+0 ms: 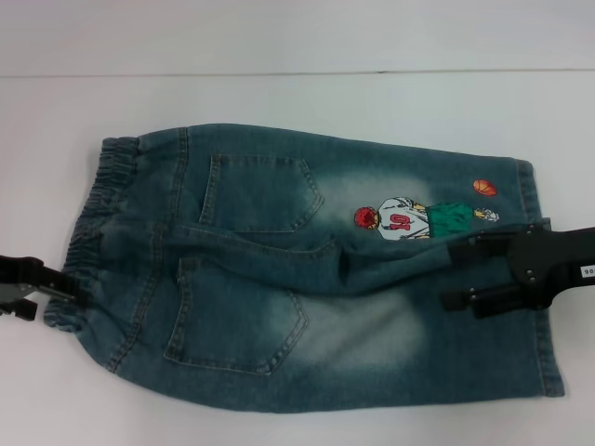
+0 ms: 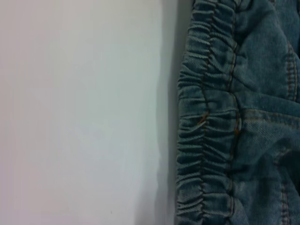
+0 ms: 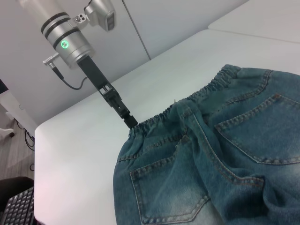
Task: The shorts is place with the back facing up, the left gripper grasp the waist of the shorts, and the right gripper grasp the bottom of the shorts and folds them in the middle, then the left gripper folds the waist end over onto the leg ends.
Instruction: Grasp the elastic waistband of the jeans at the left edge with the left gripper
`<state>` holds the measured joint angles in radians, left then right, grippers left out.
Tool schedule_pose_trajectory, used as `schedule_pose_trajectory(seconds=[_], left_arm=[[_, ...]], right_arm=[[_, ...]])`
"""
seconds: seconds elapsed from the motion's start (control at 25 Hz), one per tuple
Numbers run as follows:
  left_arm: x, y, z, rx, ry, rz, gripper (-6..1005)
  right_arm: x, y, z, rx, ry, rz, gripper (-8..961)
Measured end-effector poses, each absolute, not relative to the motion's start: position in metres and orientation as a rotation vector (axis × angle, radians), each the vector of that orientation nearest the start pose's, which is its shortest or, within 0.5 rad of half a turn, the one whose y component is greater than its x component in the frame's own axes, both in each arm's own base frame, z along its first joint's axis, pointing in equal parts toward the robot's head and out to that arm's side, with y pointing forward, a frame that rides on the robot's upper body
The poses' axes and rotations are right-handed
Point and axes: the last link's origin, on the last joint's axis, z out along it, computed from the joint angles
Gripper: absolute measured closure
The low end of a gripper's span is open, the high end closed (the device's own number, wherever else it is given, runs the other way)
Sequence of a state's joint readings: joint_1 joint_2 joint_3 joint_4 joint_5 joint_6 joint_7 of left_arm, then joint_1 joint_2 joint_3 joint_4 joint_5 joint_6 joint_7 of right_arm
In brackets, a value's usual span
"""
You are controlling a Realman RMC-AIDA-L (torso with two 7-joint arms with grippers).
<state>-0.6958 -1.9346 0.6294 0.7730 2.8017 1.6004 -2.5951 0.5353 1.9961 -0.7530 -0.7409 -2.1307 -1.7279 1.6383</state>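
With the shorts (image 1: 307, 269) lying pockets-up on the white table (image 1: 279, 93), the left gripper (image 1: 56, 288) was open at the waist (image 1: 93, 232) and the right gripper (image 1: 456, 274), fingers spread, reached over the leg ends (image 1: 535, 279), apparently readying the middle fold.

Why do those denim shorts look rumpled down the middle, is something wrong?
Nothing is damaged. The shorts lie back up on the white table, with a raised diagonal fold of cloth between the two pockets. The left gripper is at the waist; the right gripper is over the leg ends.
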Motion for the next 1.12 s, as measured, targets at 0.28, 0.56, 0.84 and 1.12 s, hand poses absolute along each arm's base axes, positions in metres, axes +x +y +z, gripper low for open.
schedule_pose_trajectory(seconds=[0.28,0.56,0.84,1.12], left_arm=[[-0.316,0.353,0.068,-2.073,-1.895,0.285,202],[-0.315,0.354,0.064,-2.080,-1.899,0.290,207],[-0.315,0.353,0.062,-2.084,-1.906,0.292,211],[-0.311,0.353,0.056,-2.100,-1.910,0.291,216]], right_arm=[[0.268,0.319,0.028,-2.918,0.845,0.483,6],[0.267,0.319,0.027,-2.917,0.845,0.483,7],[0.267,0.319,0.027,-2.915,0.845,0.483,7],[0.267,0.320,0.027,-2.913,0.843,0.481,8]])
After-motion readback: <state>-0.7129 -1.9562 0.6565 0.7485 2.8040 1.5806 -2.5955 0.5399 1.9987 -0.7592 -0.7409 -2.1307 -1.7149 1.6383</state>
